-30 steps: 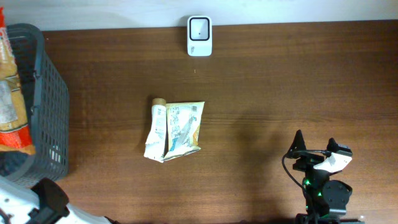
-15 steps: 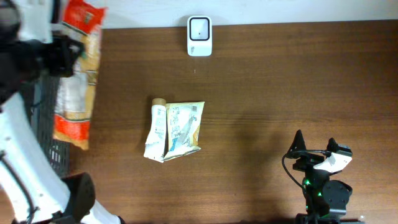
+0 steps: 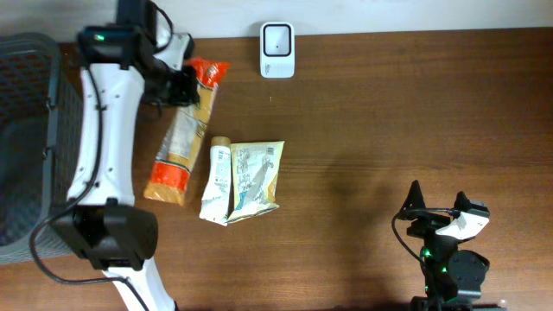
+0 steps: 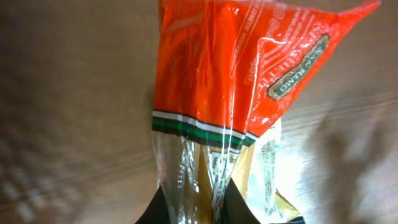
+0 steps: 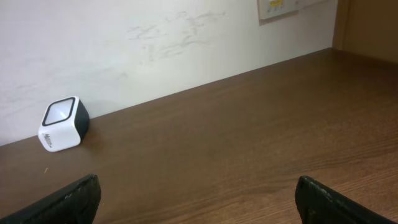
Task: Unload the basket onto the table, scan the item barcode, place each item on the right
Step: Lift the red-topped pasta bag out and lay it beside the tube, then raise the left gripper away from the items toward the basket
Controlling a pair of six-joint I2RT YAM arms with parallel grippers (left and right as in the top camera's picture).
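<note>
**Pasta packet held up, not yet at the scanner**

A long clear plastic packet with orange ends [image 3: 181, 130] hangs slantwise over the left half of the dark brown wooden surface [image 3: 389, 112]. The left end effector [image 3: 183, 85] is clamped on its clear part, close to the orange end nearer the back edge. From the left wrist, that packet [image 4: 230, 112] fills the view, pinched between the dark fingers of the left end effector [image 4: 199, 208]. No barcode can be made out.

The small white-and-black box scanner [image 3: 277, 50] sits at the back edge, near the packet's top end but apart from it. Just beside the packet's lower half lie a white pouch [image 3: 216, 181] and a pale yellow sachet [image 3: 255, 177], touching each other. A grey mesh basket [image 3: 34, 147] stands at the far left.

The right end effector [image 3: 436, 203] rests at the near right, fingers spread wide and empty.

The item appears picked up; presenting its barcode to the scanner looks still to do.
</note>
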